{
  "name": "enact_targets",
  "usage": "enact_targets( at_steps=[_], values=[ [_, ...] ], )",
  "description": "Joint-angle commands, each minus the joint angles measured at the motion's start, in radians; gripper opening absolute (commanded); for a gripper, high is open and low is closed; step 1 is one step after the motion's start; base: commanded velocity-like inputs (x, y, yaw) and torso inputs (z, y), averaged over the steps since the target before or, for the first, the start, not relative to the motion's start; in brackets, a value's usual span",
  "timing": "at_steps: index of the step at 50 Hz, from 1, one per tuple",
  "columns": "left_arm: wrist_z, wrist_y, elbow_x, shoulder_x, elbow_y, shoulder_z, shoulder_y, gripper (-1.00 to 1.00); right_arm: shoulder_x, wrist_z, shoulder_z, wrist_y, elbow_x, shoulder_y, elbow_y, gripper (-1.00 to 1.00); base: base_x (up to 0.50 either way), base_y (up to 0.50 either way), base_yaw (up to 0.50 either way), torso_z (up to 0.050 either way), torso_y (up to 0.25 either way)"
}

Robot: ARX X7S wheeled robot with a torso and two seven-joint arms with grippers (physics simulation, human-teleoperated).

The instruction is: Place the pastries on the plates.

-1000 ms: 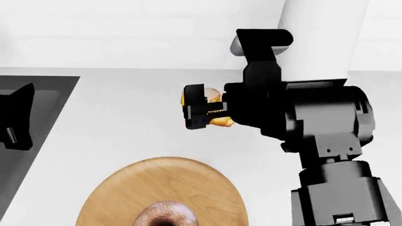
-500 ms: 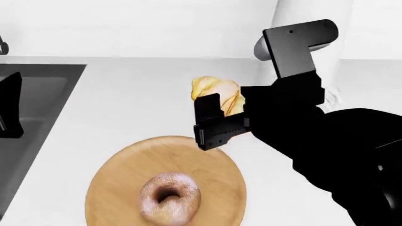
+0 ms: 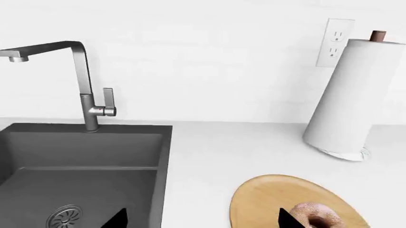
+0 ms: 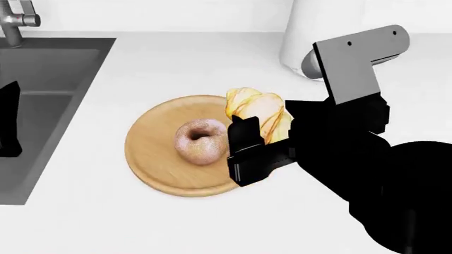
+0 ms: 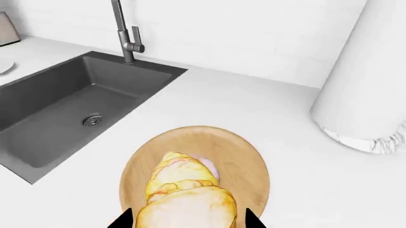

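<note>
White counter: right gripper (image 4: pixel 255 138) jaws pinch croissant (image 4: pixel 259 114), hiding wooden plate's (image 4: pixel 152 159) edge; left jaws unclear.

White counter (image 4: pixel 177 58): wood plate (image 4: pixel 152 159), paper-towel roll (image 3: pixel 345 102), sink (image 5: pixel 70 102) inset.

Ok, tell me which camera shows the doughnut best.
The head view: the doughnut lies whole and unblocked on the wooden plate, hole and speckles plain. The left wrist view catches only part of it at the picture's edge. In the right wrist view the croissant covers it except a pink sliver.
</note>
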Motion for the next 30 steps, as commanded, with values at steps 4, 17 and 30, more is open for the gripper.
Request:
enact_targets(
  at_steps=[4,17,30],
  values=[
    [0.031,0.002,0.016,0.015,0.000,-0.007,0.006,1.00,0.032,0.031,0.040,-0.034,0.070,-0.018,-0.036,-1.00,0.00,0.00,0.00,0.000,0.000],
    [0.041,0.009,0.020,0.003,0.006,-0.013,0.018,1.00,0.053,0.030,0.003,-0.064,0.071,-0.044,-0.048,-1.00,0.00,0.31,0.00,0.000,0.000],
    [0.035,0.010,0.013,0.003,0.015,-0.007,0.013,1.00,0.072,0.052,-0.002,-0.062,0.105,-0.036,-0.044,-1.00,0.00,0.50,0.00,0.000,0.000]
  ],
)
